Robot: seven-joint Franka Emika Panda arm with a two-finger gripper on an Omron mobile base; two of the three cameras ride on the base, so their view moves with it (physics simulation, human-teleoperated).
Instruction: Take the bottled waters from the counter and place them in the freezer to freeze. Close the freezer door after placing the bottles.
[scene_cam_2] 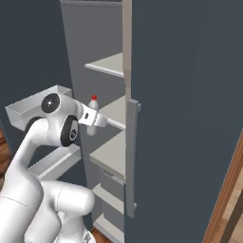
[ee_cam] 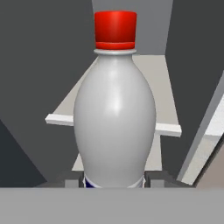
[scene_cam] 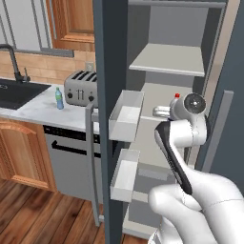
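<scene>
My gripper [ee_cam: 114, 180] is shut on the lower body of the red-capped bottled water [ee_cam: 114, 118], held upright. In the right base view the gripper [scene_cam_2: 96, 120] holds this bottle [scene_cam_2: 93, 105] in the open freezer [scene_cam_2: 111, 64], just in front of a pale middle shelf [scene_cam_2: 115, 110]. From the left base view only its red cap [scene_cam: 177, 96] peeks over my wrist. The green-capped bottled water [scene_cam: 59, 99] stands on the marble counter [scene_cam: 33, 110] near the sink. The freezer door [scene_cam: 106, 95] stands open, white bins [scene_cam: 126, 114] on its inner face.
A toaster [scene_cam: 81, 88] sits on the counter beside the open door, a black sink [scene_cam: 19, 93] further left, a steel dishwasher [scene_cam: 71, 159] below. On the right, a slate-grey panel [scene_cam_2: 190, 118] with a long handle [scene_cam_2: 132, 156] borders the opening.
</scene>
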